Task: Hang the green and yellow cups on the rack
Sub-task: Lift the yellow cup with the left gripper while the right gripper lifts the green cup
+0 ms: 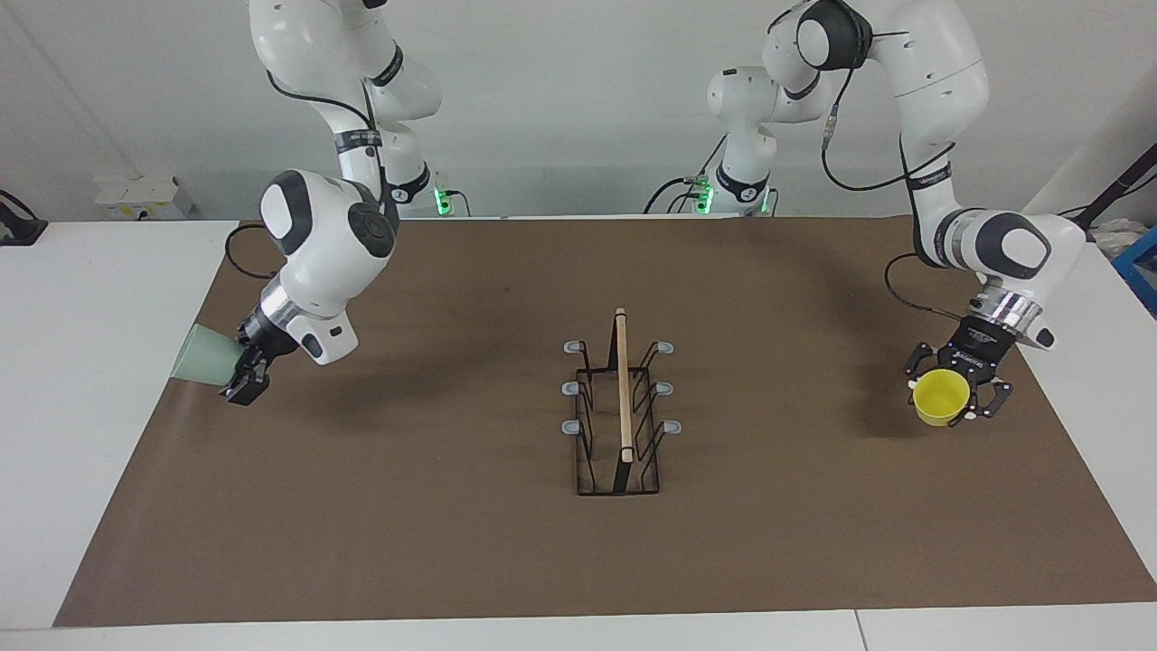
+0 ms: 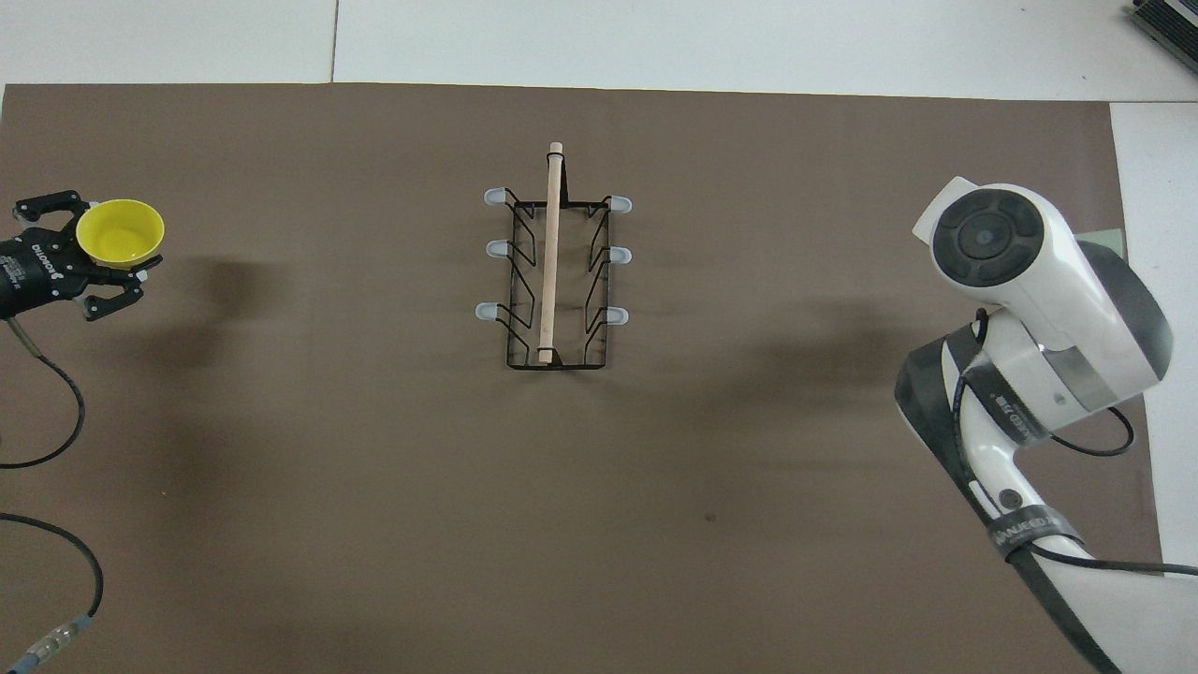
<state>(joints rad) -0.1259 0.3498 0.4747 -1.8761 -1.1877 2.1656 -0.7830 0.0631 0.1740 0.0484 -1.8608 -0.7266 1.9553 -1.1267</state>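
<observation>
The rack [image 1: 622,407] stands mid-mat with its wooden rod on top and all its grey-tipped prongs bare; it also shows in the overhead view [image 2: 554,271]. My right gripper [image 1: 244,378] is shut on the pale green cup [image 1: 204,355], held tilted on its side in the air over the mat's edge at the right arm's end. In the overhead view that arm's wrist hides this gripper and most of the cup. My left gripper [image 1: 955,400] is shut on the yellow cup [image 1: 938,396], mouth up, above the mat at the left arm's end; gripper [image 2: 105,251] and cup [image 2: 120,232] also show from overhead.
A brown mat [image 1: 452,506] covers most of the white table [image 1: 81,362]. Cables [image 2: 56,412] trail over the mat at the left arm's end. A wide stretch of bare mat lies on each side of the rack.
</observation>
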